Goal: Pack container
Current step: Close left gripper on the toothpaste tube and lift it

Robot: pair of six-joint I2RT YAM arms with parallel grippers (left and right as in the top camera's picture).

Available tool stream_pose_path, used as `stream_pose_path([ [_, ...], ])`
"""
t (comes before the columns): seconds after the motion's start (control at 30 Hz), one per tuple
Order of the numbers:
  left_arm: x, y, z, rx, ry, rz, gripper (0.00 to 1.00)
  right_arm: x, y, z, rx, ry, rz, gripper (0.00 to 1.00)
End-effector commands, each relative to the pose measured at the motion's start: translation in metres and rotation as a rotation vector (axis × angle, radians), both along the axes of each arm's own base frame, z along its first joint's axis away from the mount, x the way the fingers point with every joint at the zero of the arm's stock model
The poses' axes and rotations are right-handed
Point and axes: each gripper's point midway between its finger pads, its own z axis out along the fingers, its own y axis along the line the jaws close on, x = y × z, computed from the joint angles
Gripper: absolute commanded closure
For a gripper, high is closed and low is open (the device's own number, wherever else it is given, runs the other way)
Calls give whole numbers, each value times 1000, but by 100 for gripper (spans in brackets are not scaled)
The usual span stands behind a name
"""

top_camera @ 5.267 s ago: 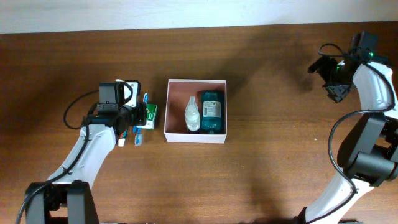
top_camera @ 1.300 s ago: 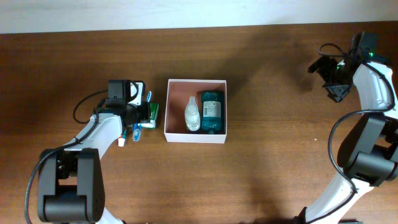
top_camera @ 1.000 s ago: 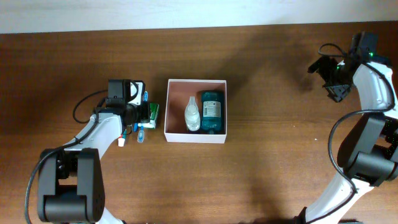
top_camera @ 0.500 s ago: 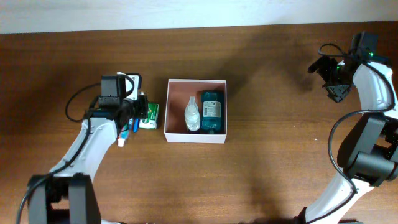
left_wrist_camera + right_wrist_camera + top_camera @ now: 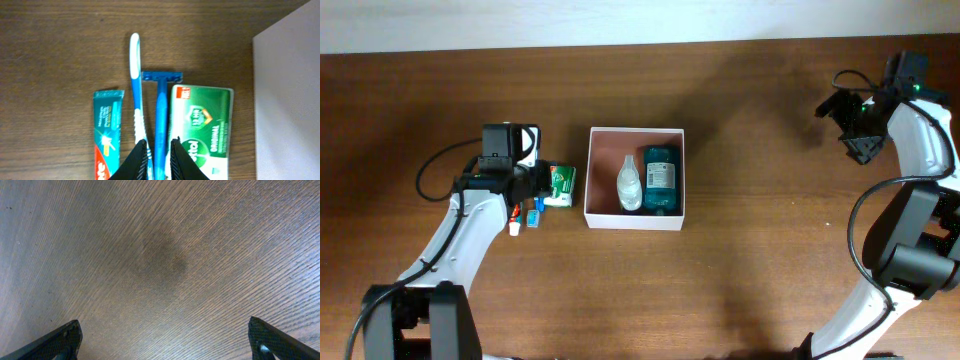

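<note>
The container (image 5: pixel 588 180) is a white-walled square box with a reddish-brown inside, mid-table. It holds a clear bottle (image 5: pixel 630 184) and a teal bottle (image 5: pixel 660 178). Its wall shows at the right of the left wrist view (image 5: pixel 287 100). My left gripper (image 5: pixel 534 194) is just left of it. In the left wrist view the left gripper (image 5: pixel 159 157) has its jaws slightly open over the handle of a blue razor (image 5: pixel 161 105). The razor lies between a blue-and-white toothbrush (image 5: pixel 135 85) and a green-and-white carton (image 5: pixel 202 130). My right gripper (image 5: pixel 857 122) is open and empty at the far right.
A teal-and-red toothpaste tube (image 5: pixel 107 132) lies left of the toothbrush. The green-and-white carton (image 5: pixel 560 185) sits just left of the container's left wall. The right wrist view shows only bare wood under the spread fingers (image 5: pixel 65 340).
My left arm has shifted slightly over the toiletries, with the jaws opening over the razor handle. The carton now shows fully. The right arm has not moved.
</note>
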Motion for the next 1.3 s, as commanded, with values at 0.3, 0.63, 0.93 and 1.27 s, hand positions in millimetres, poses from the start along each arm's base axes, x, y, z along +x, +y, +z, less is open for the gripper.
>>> stream_pose_path([
  [0.3,-11,32,-44,51,139,110,31,0,-5,1,-15,-1,-3,1],
  [0.63,-21,58,-58,-46,198,195,27,0,-5,1,-15,-1,-3,1],
  [0.93,-28,57,-90,-47,278,195,33,0,-5,1,-15,-1,-3,1],
  [1.27,-25,59,-98,-40,291,198,99,0,-5,1,-15,-1,-3,1],
])
